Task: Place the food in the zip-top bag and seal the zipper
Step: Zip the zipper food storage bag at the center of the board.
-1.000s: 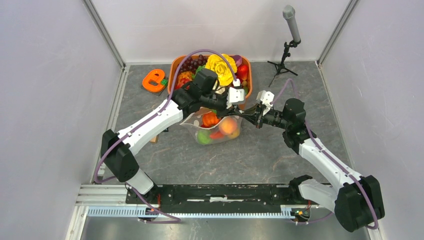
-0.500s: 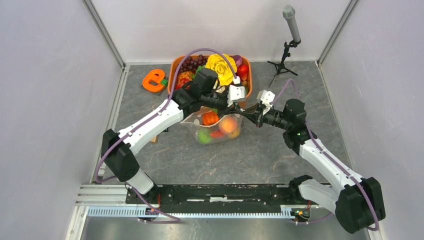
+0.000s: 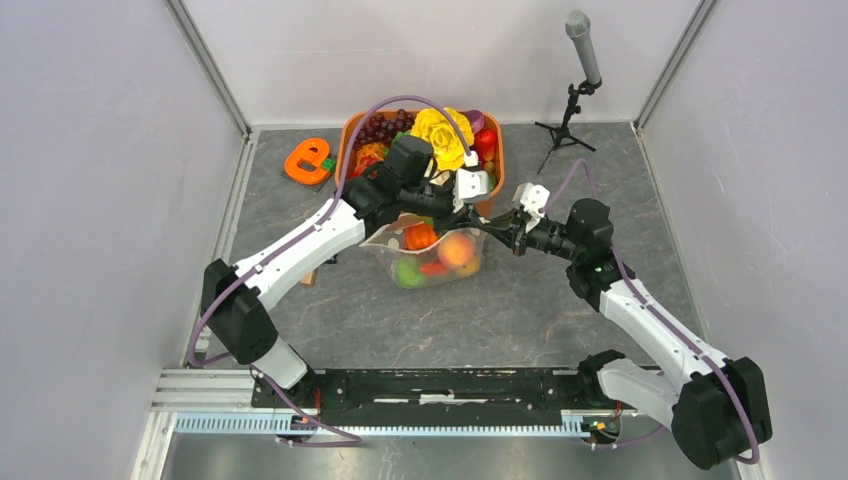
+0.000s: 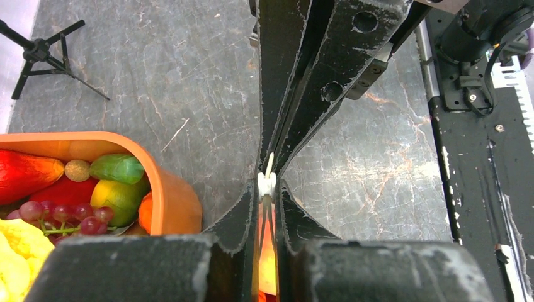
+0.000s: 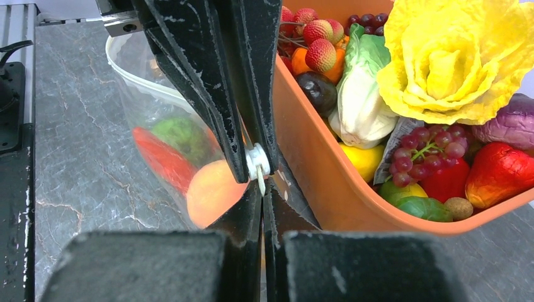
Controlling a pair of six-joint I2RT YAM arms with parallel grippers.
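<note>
The clear dotted zip-top bag [image 3: 432,258] stands in front of the orange tub [image 3: 350,135]. It holds a peach fruit [image 3: 456,250], an orange pumpkin [image 3: 420,237], a green fruit [image 3: 407,272] and a red piece [image 5: 160,157]. My left gripper [image 3: 490,207] is shut on the white zipper slider [image 4: 267,184] at the right end of the bag's mouth. My right gripper [image 3: 503,222] is shut on the bag's edge just beyond the slider [image 5: 257,162]. The two grippers meet tip to tip. The bag [image 5: 157,119] and peach fruit [image 5: 211,192] show in the right wrist view.
The orange tub [image 5: 315,170] behind the bag is full of toy food, with a yellow cabbage [image 3: 442,135] on top. An orange letter-shaped toy [image 3: 308,160] lies at the back left. A microphone stand [image 3: 575,90] stands at the back right.
My left gripper has barely moved. The right gripper has held its place.
</note>
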